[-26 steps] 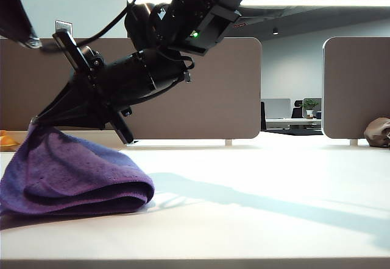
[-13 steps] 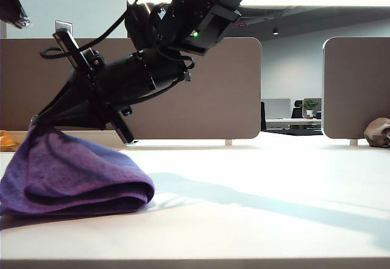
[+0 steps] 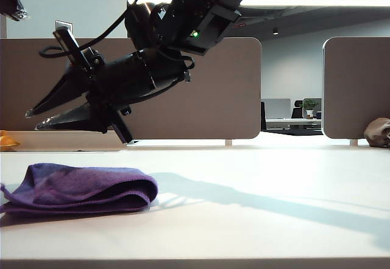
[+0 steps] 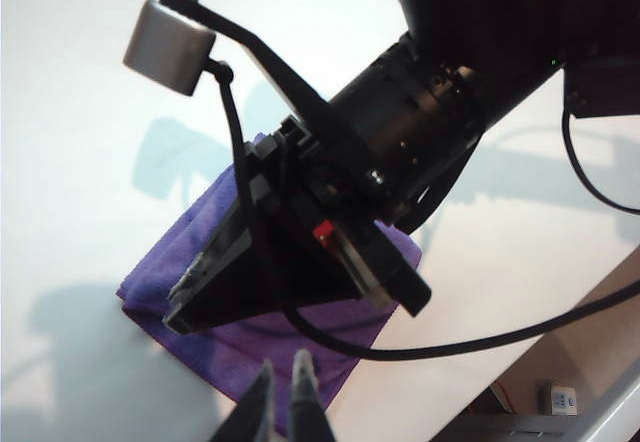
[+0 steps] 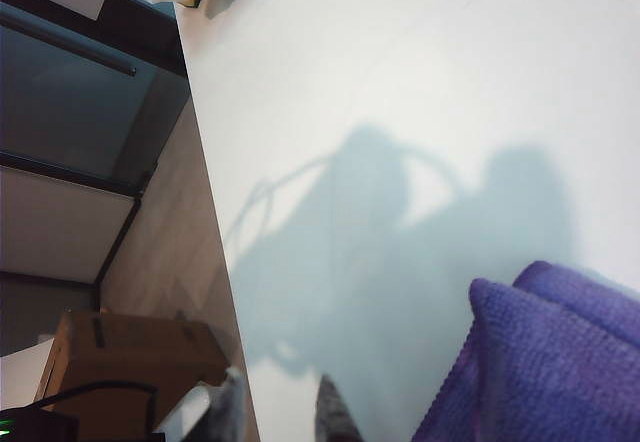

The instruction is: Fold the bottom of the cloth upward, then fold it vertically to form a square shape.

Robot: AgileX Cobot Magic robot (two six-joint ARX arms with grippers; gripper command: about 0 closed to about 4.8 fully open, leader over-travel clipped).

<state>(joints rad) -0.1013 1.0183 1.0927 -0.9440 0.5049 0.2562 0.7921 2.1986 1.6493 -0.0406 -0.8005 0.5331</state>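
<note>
The purple cloth [image 3: 85, 188] lies folded over on the white table [image 3: 256, 208] at the left, its rounded fold facing right. My right gripper [image 3: 33, 120] reaches across from the right and hangs open above the cloth's left end, with nothing between its fingers. Its wrist view shows the same open gripper [image 5: 285, 412] over bare table, beside the cloth [image 5: 540, 362]. My left gripper [image 4: 283, 387] is shut and empty, high above the cloth [image 4: 260, 352] and the right arm [image 4: 400, 152]. In the exterior view it shows only as a dark tip [image 3: 12, 1] at the top left corner.
A small brown lump [image 3: 378, 132] sits at the far right by the grey partition panels [image 3: 213, 86]. An orange object [image 3: 7, 141] lies at the left edge. The right wrist view shows the table's edge [image 5: 215, 262] and a cardboard box [image 5: 130, 352] below it.
The right gripper has opened and let go of the cloth's raised corner. The cloth has dropped into a flat folded heap. The left gripper has drawn up toward the top left.
</note>
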